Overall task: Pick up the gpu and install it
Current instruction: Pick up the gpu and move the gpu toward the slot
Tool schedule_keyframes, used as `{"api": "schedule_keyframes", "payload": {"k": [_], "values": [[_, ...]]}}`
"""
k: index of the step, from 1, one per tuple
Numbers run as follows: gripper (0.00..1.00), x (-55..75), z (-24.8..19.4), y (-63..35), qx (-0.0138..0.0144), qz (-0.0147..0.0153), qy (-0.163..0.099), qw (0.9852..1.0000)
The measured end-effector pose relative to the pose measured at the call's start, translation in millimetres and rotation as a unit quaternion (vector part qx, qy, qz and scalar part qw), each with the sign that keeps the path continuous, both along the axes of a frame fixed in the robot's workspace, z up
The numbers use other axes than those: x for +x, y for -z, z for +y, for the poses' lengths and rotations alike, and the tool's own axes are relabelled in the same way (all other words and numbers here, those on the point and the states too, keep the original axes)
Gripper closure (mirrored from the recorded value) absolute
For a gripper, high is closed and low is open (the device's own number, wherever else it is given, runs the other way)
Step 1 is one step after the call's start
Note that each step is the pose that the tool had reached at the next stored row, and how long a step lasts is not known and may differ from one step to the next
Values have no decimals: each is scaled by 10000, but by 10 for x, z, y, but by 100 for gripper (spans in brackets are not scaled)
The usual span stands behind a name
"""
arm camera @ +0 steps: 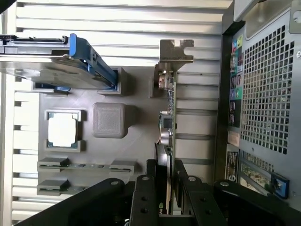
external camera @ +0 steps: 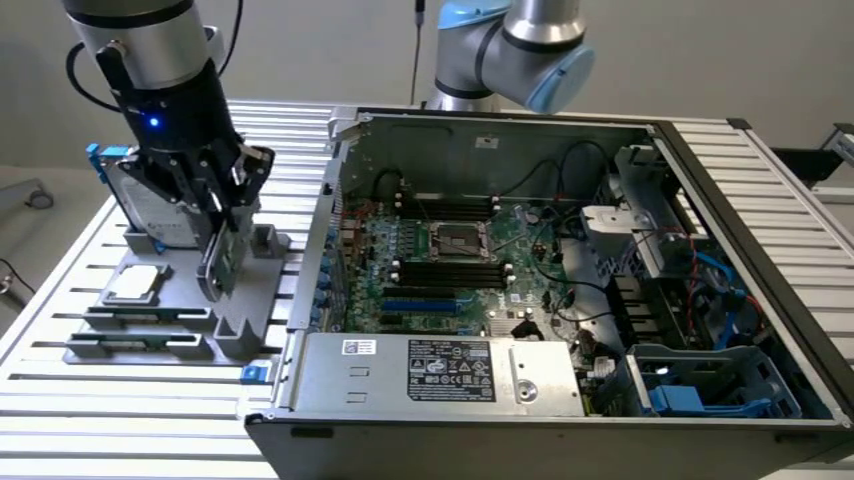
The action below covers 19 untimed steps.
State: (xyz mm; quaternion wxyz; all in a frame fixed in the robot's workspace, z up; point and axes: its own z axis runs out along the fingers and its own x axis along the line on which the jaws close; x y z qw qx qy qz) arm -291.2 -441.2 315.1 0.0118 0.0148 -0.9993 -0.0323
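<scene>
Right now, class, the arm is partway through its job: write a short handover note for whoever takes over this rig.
Grip: the hand is shut on the gpu, which stands on edge.
Where: the gpu is over the grey holder, beside the open case. Whether it is clear of the holder cannot be told.
Done: gpu grasped.
Left: gpu is not yet in the case, so it is not installed.
</scene>
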Motion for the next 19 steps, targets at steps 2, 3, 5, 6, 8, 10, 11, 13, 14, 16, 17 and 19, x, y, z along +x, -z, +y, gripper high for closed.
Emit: {"api": "schedule_keyframes", "payload": {"k": [2,3,5,6,8,10,11,13,14,16,17,19], "values": [[74,10,0,-93,0,0,-1,10000],[74,17,0,-138,0,0,-2,10000],[74,29,0,-228,0,0,-4,10000],[74,36,0,-273,0,0,-5,10000],[74,68,0,-363,1,0,-15,10000],[74,101,0,-457,3,1,-23,10000],[74,122,0,-502,7,0,-28,10000],[74,161,0,-591,11,0,-40,10000],[74,180,0,-636,13,0,-47,10000],[74,219,0,-727,18,0,-63,10000],[74,240,0,-773,23,1,-72,10000],[74,291,0,-865,41,0,-94,9999]]}}
